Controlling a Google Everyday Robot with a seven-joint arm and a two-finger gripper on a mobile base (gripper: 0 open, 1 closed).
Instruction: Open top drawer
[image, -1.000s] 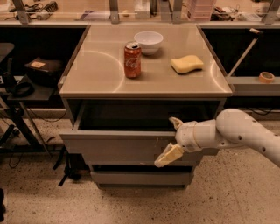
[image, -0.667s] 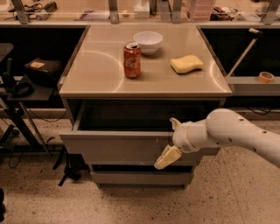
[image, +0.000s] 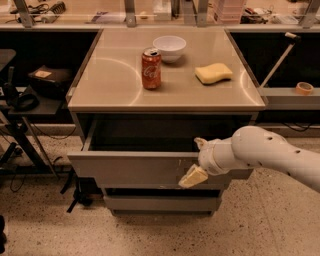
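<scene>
The top drawer (image: 130, 170) is a wide grey flat front pulled out from under the tabletop, with its dark inside showing behind it. Small white scuffs mark the front right of centre. My gripper (image: 194, 161) is at the right part of the drawer front. One cream fingertip (image: 191, 177) lies on the outside face and the other (image: 199, 143) pokes up behind the top edge, so the front panel is between them but not yet pinched. My white arm (image: 270, 152) comes in from the right.
A narrower grey drawer front (image: 160, 202) sits shut below. On the tabletop (image: 110, 85) stand a red soda can (image: 151, 68), a white bowl (image: 169, 47) and a yellow sponge (image: 213, 73). A black stand with a bag (image: 47, 80) is at the left, and a shelf with a tape roll (image: 303, 88) at the right.
My arm has shifted slightly. The drawer front and the gripper on it stay in about the same place.
</scene>
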